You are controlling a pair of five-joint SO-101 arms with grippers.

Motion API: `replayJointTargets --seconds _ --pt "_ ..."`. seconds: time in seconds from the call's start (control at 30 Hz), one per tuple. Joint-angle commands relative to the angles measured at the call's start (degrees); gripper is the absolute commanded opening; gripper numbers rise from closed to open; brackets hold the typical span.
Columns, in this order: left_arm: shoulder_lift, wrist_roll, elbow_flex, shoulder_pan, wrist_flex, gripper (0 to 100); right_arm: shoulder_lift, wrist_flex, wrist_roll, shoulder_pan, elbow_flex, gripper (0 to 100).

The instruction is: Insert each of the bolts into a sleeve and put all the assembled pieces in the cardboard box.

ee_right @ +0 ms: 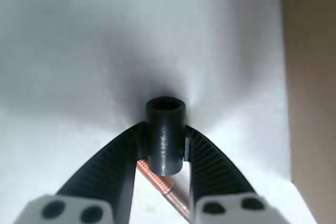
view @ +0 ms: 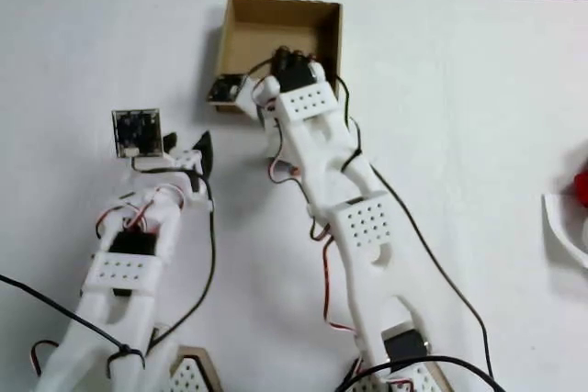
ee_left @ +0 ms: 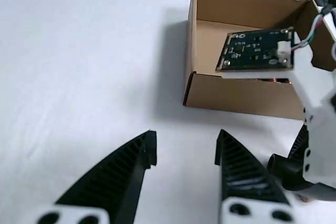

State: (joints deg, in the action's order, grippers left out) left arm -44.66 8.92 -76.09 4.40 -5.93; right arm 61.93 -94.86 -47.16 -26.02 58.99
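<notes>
Both arms are built of white plastic shells. The left arm [view: 129, 273] and the right arm [view: 363, 227] each carry flat plates dotted with a grid of small holes. Black motor blocks [view: 294, 66] sit between the white sections. Thin black cables [view: 211, 254] loop along the links, beside bundles of red, white and black wires [view: 324, 268]. A small dark circuit board [ee_left: 257, 50] with a white plug is fixed on each wrist. The left gripper [ee_left: 185, 145] and the right gripper [ee_right: 165, 140] have black, ribbed, tapering fingers on white bases pierced with round holes.
</notes>
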Motion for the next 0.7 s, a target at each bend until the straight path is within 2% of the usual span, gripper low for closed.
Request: replayJointTargets --seconds 0.0,0.1,0.17,0.33,0.47,0.57,0.67 --pt "-1.67 -0.09 0.48 0.53 0.88 20 0.75 3.91 12.66 0.31 0.62 2.1" --pt "-1.67 -0.09 0.48 0.53 0.88 20 0.13 7.6 25.93 1.45 1.58 2.1" --pt "-1.67 -0.09 0.48 0.53 0.88 20 -1.45 7.69 31.12 1.63 4.57 2.1" --pt "-1.67 -0.09 0.48 0.53 0.88 20 -7.34 4.18 33.49 1.63 15.82 2.1" --pt "-1.67 -0.09 0.48 0.53 0.88 20 -10.33 -4.35 34.11 1.63 27.78 2.1" --pt "-1.67 -0.09 0.48 0.53 0.88 20 -10.86 -6.64 39.3 3.38 36.66 2.1" --pt "-1.67 -0.09 0.48 0.53 0.88 20 -13.32 -6.73 43.16 4.79 35.96 2.1"
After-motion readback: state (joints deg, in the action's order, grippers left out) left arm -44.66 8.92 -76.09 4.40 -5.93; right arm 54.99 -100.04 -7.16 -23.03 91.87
